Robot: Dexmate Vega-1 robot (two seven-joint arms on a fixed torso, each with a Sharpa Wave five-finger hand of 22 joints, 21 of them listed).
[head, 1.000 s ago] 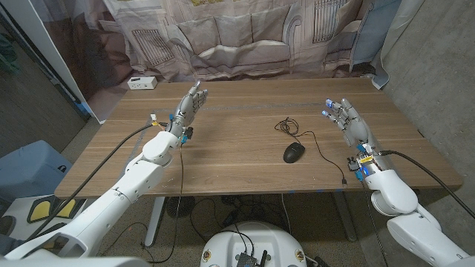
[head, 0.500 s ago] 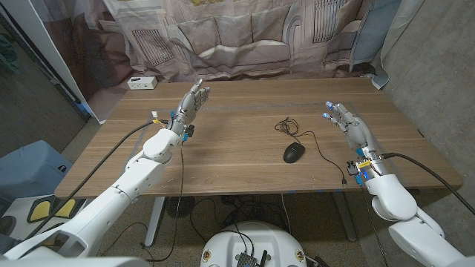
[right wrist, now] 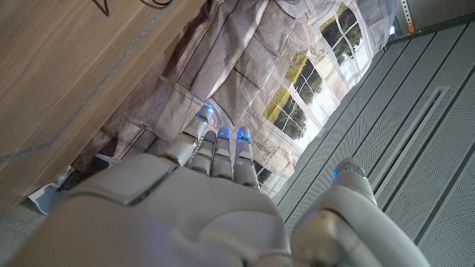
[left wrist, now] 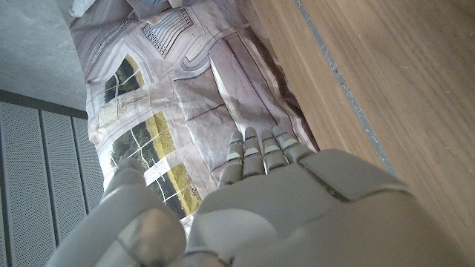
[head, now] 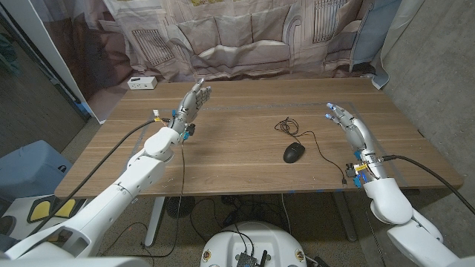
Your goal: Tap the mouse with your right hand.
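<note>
Mouse [head: 294,153] seen from head cam w/ both robot hands empty, fingers apart.

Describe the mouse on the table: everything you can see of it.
The mouse is a small, dark, rounded computer mouse, plastic by its look, lying flat on the wooden table, somewhat toward the robot's right. A thin black cable leaves its far end, loops on the wood and trails toward the near edge. Nothing but the table touches it: the right hand hangs open in the air to its right, well apart. Buttons or a wheel are too small to make out.
</note>
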